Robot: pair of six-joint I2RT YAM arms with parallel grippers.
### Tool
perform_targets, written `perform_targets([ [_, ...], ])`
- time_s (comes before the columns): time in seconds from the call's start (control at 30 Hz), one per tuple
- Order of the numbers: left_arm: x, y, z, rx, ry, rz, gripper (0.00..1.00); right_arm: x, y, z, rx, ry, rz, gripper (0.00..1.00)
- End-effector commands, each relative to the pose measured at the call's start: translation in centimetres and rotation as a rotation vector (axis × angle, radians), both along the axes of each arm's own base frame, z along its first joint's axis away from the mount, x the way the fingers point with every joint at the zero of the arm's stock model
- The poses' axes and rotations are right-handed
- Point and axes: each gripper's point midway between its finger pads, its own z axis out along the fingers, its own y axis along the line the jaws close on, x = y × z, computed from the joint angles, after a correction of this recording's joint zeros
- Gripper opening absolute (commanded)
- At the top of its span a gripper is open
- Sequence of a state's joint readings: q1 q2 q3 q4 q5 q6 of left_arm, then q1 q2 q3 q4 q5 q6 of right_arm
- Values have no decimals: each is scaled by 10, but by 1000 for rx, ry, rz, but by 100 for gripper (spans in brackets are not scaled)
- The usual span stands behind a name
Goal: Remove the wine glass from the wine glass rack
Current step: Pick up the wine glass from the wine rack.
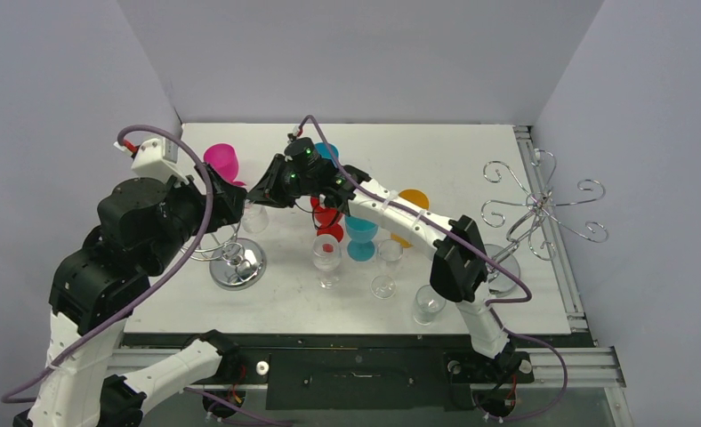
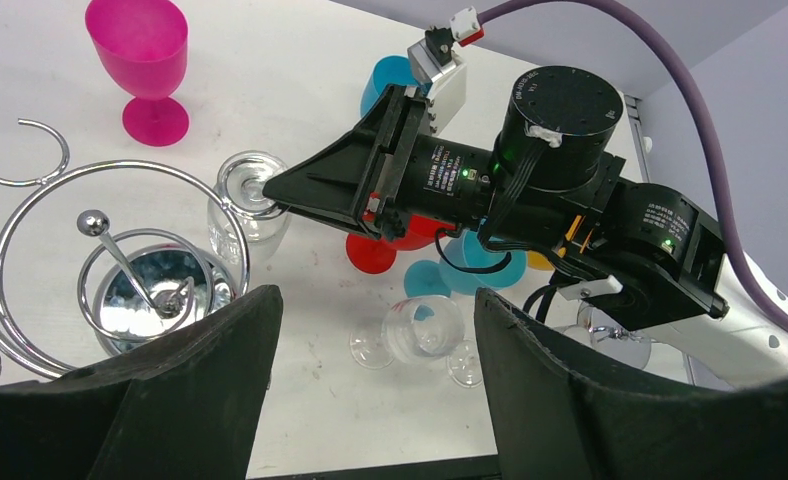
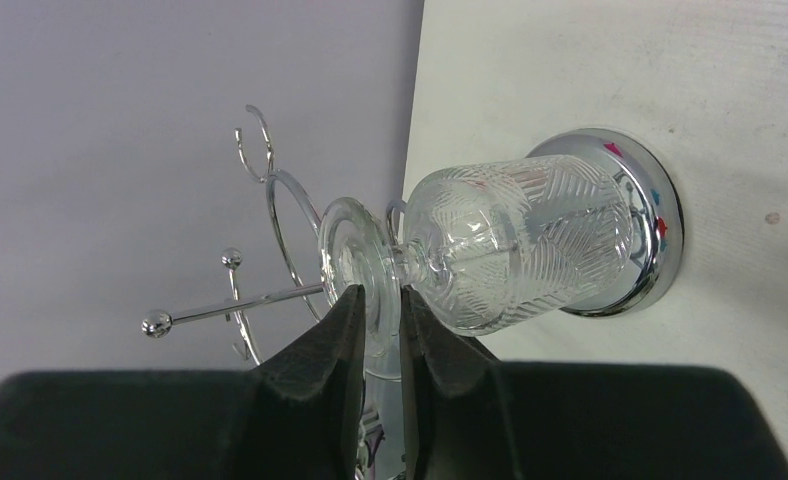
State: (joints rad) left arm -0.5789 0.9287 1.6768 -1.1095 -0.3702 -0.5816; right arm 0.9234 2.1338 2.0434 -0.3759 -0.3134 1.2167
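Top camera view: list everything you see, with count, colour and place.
left rack: one, chrome, front left
right rack: one, chrome, right edge
hanging glass: one, clear, upside down on left rack
loose glasses: three, clear, front middle
pink goblet: one, pink, back left
blue goblets: two, blue, centre and back centre
red goblet: one, red, centre
orange goblet: one, orange, right of centre
table: one, white, under everything
left pincer: one, black, open above left rack
right pincer: one, black, shut on hanging glass

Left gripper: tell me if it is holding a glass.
No, the left gripper stands open with nothing between its jaws.
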Motion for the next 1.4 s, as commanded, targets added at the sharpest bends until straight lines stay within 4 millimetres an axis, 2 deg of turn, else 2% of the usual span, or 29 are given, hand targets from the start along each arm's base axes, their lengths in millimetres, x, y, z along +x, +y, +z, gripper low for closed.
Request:
perform_targets([
  [0.0,8,0,7,1,-33,13,67,-3,-12,69,122,-97,14,11],
  [0.17,9,0,5,6,-29,15,67,-6,-10,72,137,-91,34,12],
  [0.67,11,-2,1,8,-25,13,67,-7,-15,68,111,-89,31,24],
  [0.73,11,-2,2,7,-27,13,68,-7,-15,68,114,-88,31,23],
  [0.83,11,-2,1,8,-26,13,68,-7,-15,68,114,-86,30,15],
  [1.03,11,-2,1,6,-25,12,68,-6,-14,68,118,-84,30,10],
  [1.17,10,-2,0,3,-27,12,68,-4,-11,70,143,-77,26,0],
  [1.37,9,0,4,-11,-37,20,68,-1,-6,82,241,-62,4,0],
])
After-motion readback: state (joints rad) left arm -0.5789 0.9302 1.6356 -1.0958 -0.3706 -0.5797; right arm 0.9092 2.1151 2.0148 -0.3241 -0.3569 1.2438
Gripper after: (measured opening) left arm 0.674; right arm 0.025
